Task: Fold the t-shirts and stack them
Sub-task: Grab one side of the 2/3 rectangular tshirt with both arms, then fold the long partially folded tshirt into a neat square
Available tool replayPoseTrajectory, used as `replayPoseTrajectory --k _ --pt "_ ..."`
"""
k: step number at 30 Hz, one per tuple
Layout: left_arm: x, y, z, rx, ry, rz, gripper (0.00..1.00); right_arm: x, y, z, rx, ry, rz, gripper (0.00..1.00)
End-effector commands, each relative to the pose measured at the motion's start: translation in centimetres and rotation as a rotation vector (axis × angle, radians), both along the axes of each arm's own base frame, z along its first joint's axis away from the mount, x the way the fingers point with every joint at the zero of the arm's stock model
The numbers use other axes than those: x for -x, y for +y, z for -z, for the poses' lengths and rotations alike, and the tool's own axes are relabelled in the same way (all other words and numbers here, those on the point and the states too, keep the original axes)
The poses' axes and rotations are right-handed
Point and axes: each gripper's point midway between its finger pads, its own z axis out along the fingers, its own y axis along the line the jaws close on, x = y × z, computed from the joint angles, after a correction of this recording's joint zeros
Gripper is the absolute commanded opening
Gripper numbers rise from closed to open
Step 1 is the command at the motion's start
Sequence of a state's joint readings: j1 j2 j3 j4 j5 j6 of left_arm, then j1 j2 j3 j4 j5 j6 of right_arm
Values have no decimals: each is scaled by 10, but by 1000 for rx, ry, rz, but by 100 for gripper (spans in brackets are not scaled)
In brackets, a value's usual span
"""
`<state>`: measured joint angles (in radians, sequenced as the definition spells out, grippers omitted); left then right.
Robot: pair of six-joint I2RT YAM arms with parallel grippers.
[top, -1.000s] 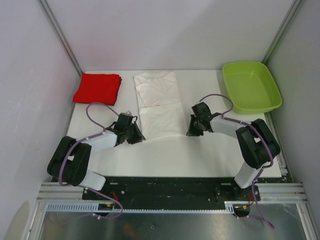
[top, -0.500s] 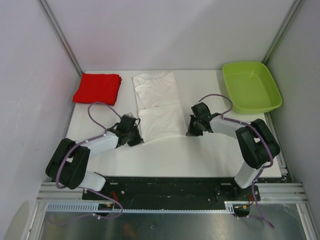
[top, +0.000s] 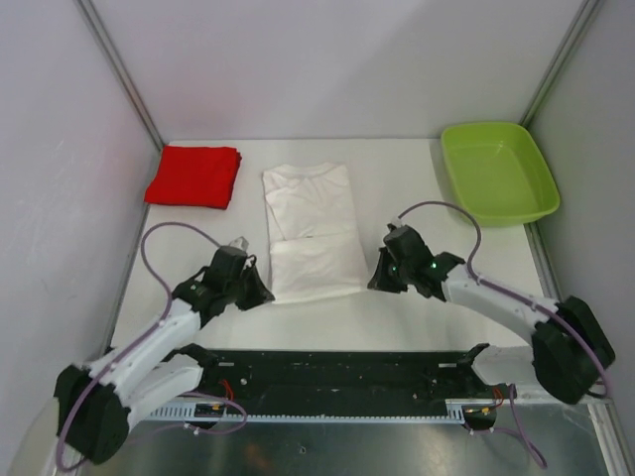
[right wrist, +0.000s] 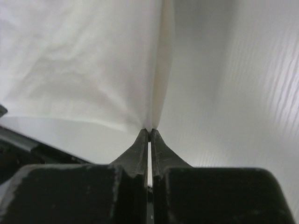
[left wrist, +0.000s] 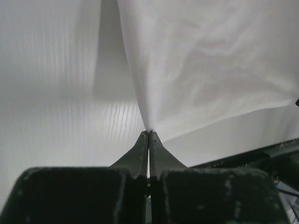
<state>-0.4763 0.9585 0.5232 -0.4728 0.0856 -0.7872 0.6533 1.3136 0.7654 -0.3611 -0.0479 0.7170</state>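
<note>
A white t-shirt [top: 311, 223] lies folded lengthwise in the middle of the table, print not showing. My left gripper [top: 266, 296] is shut on its near left corner; in the left wrist view the cloth [left wrist: 205, 65] rises from the pinched fingertips [left wrist: 148, 135]. My right gripper [top: 373, 281] is shut on the near right corner, where the cloth [right wrist: 88, 60] fans out from the closed tips [right wrist: 149, 131]. The near hem is lifted between the two grippers. A folded red t-shirt [top: 194, 177] rests at the back left, away from both grippers.
A lime-green tray [top: 516, 203] sits at the back right corner. Grey walls with metal posts close in the table on three sides. The black base rail [top: 337, 372] runs along the near edge between the arm bases.
Both grippers have closed on the white t-shirt's near corners and pulled back toward the near edge, lifting the hem. Both arms have stretched out lower and wider.
</note>
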Motion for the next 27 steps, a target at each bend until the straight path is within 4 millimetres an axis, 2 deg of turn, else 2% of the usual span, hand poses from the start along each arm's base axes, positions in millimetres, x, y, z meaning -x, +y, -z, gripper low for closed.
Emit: replayPoseTrajectory --k 1,4,8,13,16,19,23,27 --pt "43 2 -8 50 47 45 0 35 -7 -13 19 -10 33 0" --pt "56 4 -24 73 23 55 0 52 -7 -28 1 -35 33 0" --pt "63 10 -50 92 -27 52 0 64 -7 -49 -53 -68 44 0" --pt "54 14 -79 86 -91 26 0 58 -3 -71 -70 -116 46 0" --pt "34 16 -95 35 -129 -4 0 36 2 -93 -46 -177 51 0" --pt "4 18 -112 -33 -181 -38 0 7 7 -107 -38 -211 61 0" --pt "-41 13 -131 -74 -230 -66 0 -42 6 -124 -42 -257 91 0" --pt "-88 8 -145 -90 -265 -86 0 -88 7 -129 -36 -285 107 0"
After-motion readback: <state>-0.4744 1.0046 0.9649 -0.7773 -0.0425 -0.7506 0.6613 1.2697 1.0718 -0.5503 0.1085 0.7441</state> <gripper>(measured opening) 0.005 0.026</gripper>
